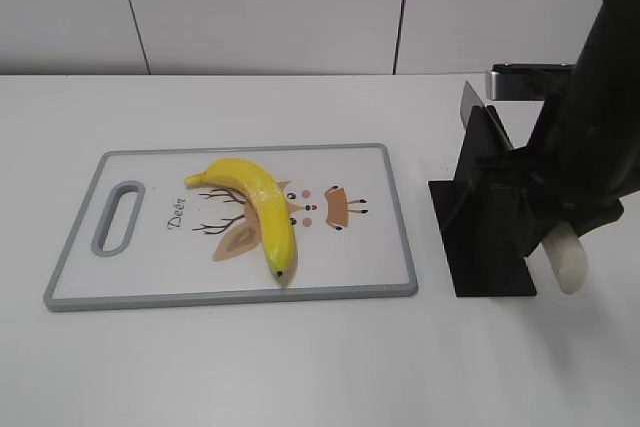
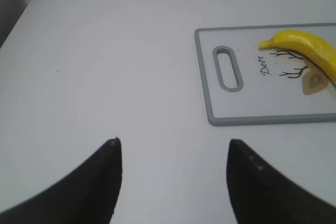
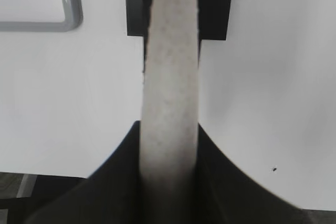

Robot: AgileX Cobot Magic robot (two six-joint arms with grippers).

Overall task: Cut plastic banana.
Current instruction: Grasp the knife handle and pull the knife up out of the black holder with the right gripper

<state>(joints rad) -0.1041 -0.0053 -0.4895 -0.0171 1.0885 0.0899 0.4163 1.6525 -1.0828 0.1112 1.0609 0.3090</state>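
A yellow plastic banana lies on a white cutting board with a grey rim; it also shows in the left wrist view on the board. A knife with a white handle sits in a black stand to the right of the board. My right gripper is shut on the knife handle, which runs into the stand. My left gripper is open and empty above bare table left of the board. It is out of the exterior view.
The board has a grey handle slot at its left end and a deer drawing under the banana. A corner of the board shows in the right wrist view. A white wall runs behind the table. The right arm stands over the stand.
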